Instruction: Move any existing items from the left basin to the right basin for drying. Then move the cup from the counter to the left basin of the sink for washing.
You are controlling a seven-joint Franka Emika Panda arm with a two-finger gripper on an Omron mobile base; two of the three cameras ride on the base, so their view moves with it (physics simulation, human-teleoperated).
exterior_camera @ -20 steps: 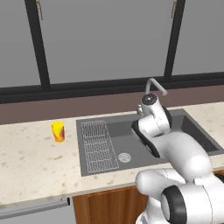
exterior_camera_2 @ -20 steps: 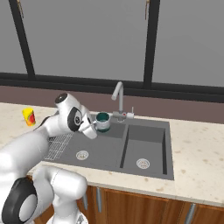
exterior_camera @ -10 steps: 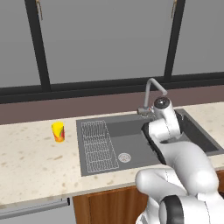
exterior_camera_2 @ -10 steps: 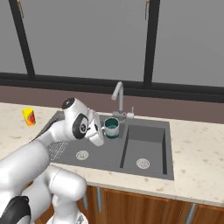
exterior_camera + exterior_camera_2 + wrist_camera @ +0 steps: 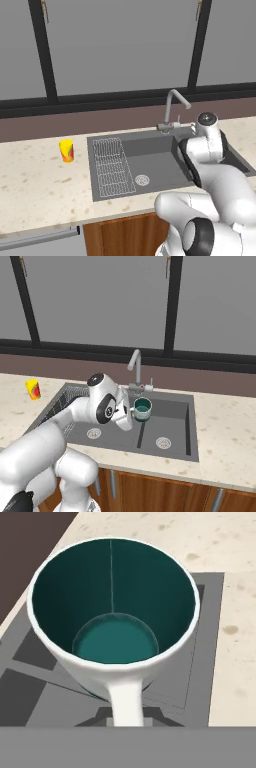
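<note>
Jaws' state hidden, a teal-lined white mug (image 5: 142, 408) carried by its handle above the sink (image 5: 179, 441).

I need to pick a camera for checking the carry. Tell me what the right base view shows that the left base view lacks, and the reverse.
Right base view: a white mug with a teal inside, held above the divider between the left basin and the right basin, with both drains visible. Left base view: the ribbed drainboard laid out in full, with the arm covering most of the right basin and the mug. Both: the cup upright on the counter, the faucet, and the dark windows behind.
</note>
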